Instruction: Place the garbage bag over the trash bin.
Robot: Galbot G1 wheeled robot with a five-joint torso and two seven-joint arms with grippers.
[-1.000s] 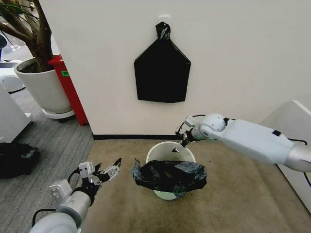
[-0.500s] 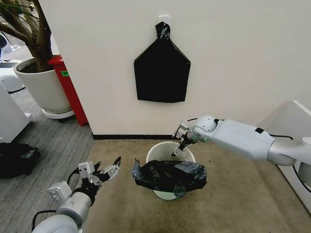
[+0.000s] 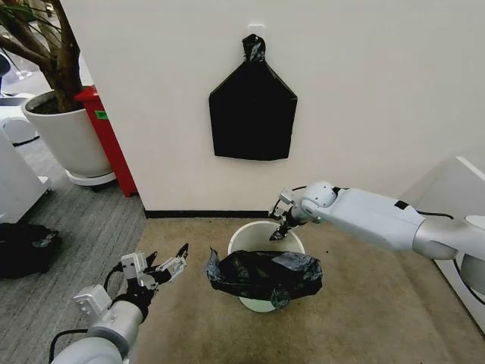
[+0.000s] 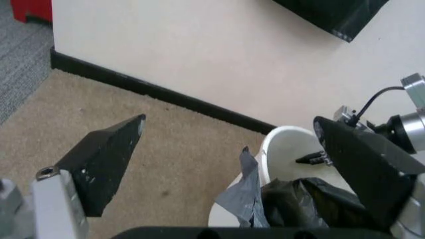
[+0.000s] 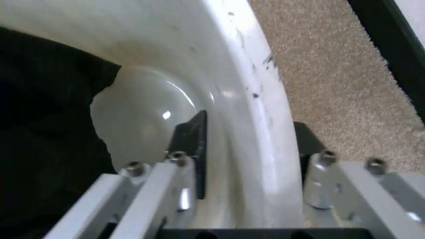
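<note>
Right gripper [image 3: 277, 231] sits at the far rim of the trash bin [image 3: 258, 302] — one finger inside the wall, one outside, straddling the rim with visible clearance. Garbage bag [image 3: 264, 275] hangs bunched over the bin's near rim. Left gripper [image 3: 170, 265] hovers beside the bin — fingers spread, holding nothing.

Even indoor light, soft shadows; wrist views blurred close up, head view edges bowed
</note>
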